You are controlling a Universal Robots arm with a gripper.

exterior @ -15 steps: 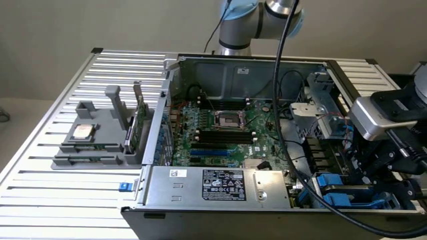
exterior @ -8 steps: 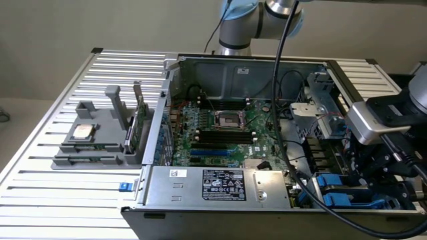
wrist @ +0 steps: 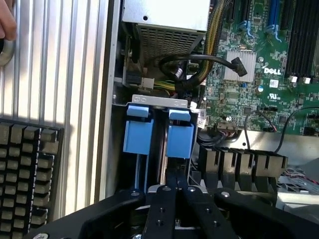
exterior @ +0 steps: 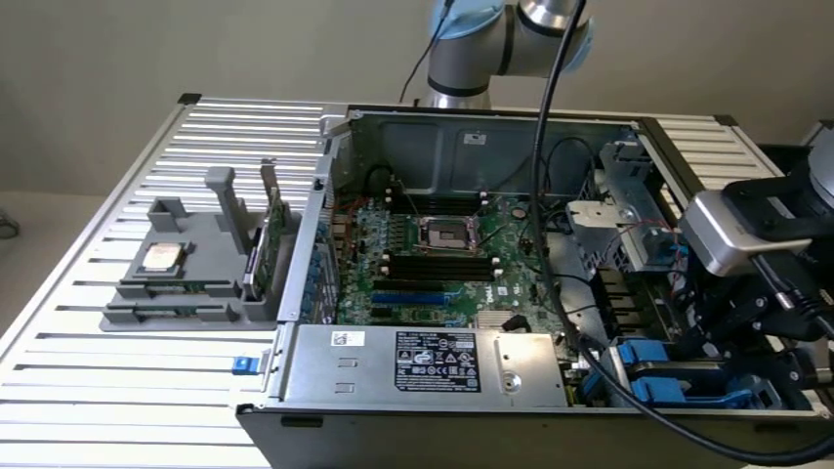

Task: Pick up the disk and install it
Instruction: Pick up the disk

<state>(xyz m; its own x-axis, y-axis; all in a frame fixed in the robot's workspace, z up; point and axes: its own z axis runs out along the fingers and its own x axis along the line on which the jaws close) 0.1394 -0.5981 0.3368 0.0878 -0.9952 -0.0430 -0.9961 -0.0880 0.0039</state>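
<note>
My jaws [wrist: 174,181] are clenched, reaching down at the drive bay; whether they pinch anything, I cannot tell. Just ahead of them are two blue carriers, side by side in the bay: one [wrist: 179,137] directly in line with my jaws, the other [wrist: 138,134] a little to the side. A thin metallic edge [wrist: 163,162] stands between them, close to my jaws. The disk's label is hidden from me, so I cannot say for sure which carrier has the disk; it appears to be in this bay, near my jaws.

Well apart from my jaws, across the case [exterior: 431,445], one grey tray [exterior: 195,249] on the desk [exterior: 117,391] carries one chip [exterior: 163,256], two memory sticks [exterior: 170,311] and one upright card [exterior: 270,244]. Elsewhere around me are one power supply [wrist: 167,15], one keyboard [wrist: 25,174] and one person's hand [wrist: 7,22].
</note>
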